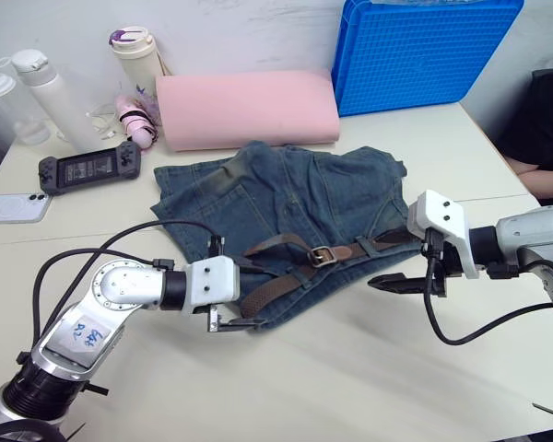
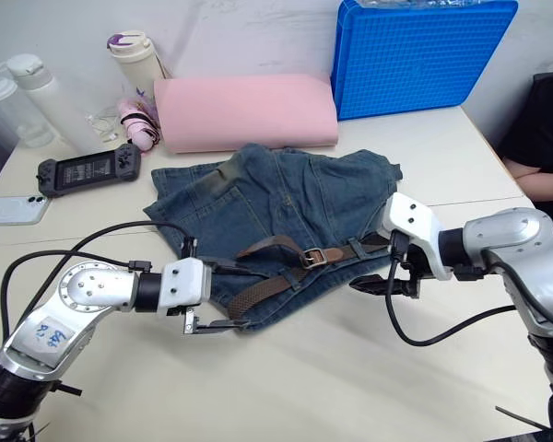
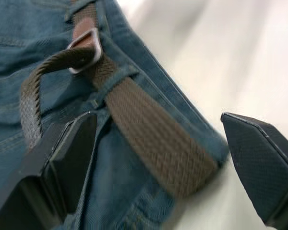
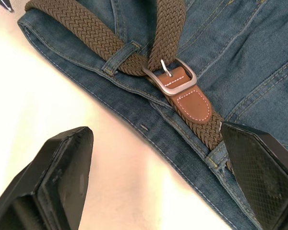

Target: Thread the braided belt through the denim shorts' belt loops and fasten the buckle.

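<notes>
In the left eye view, the denim shorts [image 1: 286, 212] lie spread on the desk [image 1: 369, 368], toward its far side, with the waistband turned to the near edge. The braided belt [image 1: 272, 285] runs along that waistband, and the buckle [image 1: 323, 256] sits about midway along it, with the strap passing through the frame. The loose end of the strap arches up and back over the denim to the left of the buckle. The left gripper [image 1: 223, 281] sits at the left end of the waistband, its fingers wide apart and holding nothing, one finger over the denim and the other at the hem edge. The right gripper [image 1: 405, 267] is at the right end of the waistband, also spread open and empty, its lower finger over bare desk.

Behind the shorts lie a pink foam roll [image 1: 249, 109] and a blue crate [image 1: 415, 51] along the far edge; bottles [image 1: 37, 92], a game console [image 1: 89, 168] and a phone [image 1: 14, 208] stand at the far left.

In the left wrist view, the open fingers [image 3: 62, 163] frame the belt where it passes under a belt loop [image 3: 117, 79].

In the right wrist view, the prong lies over the buckle frame, and a tan leather tab [image 4: 192, 105] follows the buckle.
</notes>
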Tool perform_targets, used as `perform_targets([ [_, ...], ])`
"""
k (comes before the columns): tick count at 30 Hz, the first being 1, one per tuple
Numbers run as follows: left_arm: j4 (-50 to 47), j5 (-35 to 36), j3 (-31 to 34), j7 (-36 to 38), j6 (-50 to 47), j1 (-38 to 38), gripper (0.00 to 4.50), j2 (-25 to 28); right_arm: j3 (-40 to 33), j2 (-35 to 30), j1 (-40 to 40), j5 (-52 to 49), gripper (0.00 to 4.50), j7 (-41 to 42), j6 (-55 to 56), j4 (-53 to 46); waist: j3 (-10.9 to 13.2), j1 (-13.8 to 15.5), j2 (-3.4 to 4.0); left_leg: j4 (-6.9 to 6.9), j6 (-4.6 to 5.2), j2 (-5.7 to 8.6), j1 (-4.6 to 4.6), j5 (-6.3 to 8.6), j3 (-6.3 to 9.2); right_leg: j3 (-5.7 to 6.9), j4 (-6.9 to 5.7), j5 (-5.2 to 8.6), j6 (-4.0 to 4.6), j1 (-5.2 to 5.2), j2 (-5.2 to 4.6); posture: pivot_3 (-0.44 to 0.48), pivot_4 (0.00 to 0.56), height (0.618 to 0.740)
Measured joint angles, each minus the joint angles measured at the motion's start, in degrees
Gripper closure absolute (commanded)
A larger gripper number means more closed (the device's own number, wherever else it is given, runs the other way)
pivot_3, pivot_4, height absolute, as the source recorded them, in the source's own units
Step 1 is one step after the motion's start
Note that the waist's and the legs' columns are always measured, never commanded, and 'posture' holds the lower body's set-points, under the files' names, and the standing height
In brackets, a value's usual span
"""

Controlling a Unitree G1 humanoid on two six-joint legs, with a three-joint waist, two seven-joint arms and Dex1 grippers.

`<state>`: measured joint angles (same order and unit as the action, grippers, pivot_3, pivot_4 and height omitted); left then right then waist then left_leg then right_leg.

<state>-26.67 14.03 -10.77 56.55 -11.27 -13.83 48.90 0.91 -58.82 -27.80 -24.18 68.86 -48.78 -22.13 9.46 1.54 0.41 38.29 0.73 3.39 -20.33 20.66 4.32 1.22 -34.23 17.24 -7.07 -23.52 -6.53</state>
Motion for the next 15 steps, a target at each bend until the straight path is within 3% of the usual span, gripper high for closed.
perform_targets([
  [5, 3.01, -4.43, -1.11, 4.27, 11.13, 1.23, 0.0, 1.28, 0.14, -0.03, -0.04, 0.01, 0.05, -0.68, 0.02, 0.06, 0.0, 0.0, 0.01, -0.03, 0.04, 0.0, -0.01, 0.02, 0.0, 0.0, 0.04, 0.0, 0.0, -0.01, 0.0, 0.0, 0.15, 0.74],
  [11, 10.81, -13.65, -4.76, 3.99, 21.69, -2.48, 0.0, -1.28, 0.17, -0.49, -0.05, 0.05, 0.05, -2.16, -0.02, 0.04, 0.0, -0.04, 0.01, -0.01, 0.09, 0.01, -0.01, 0.0, -0.07, 0.06, -0.2, -0.02, -0.04, -0.02, 0.03, 0.0, 0.15, 0.74],
  [15, 14.22, -17.98, -6.24, 2.84, 26.38, -3.74, 1.74, -2.96, 0.25, -0.49, -0.41, 0.16, 0.0, -3.33, 0.05, 0.08, 0.01, -0.04, 0.0, -0.01, 0.11, 0.01, -0.01, 0.0, -0.12, 0.11, -0.26, -0.03, -0.05, -0.06, 0.05, 0.0, 0.15, 0.74],
])
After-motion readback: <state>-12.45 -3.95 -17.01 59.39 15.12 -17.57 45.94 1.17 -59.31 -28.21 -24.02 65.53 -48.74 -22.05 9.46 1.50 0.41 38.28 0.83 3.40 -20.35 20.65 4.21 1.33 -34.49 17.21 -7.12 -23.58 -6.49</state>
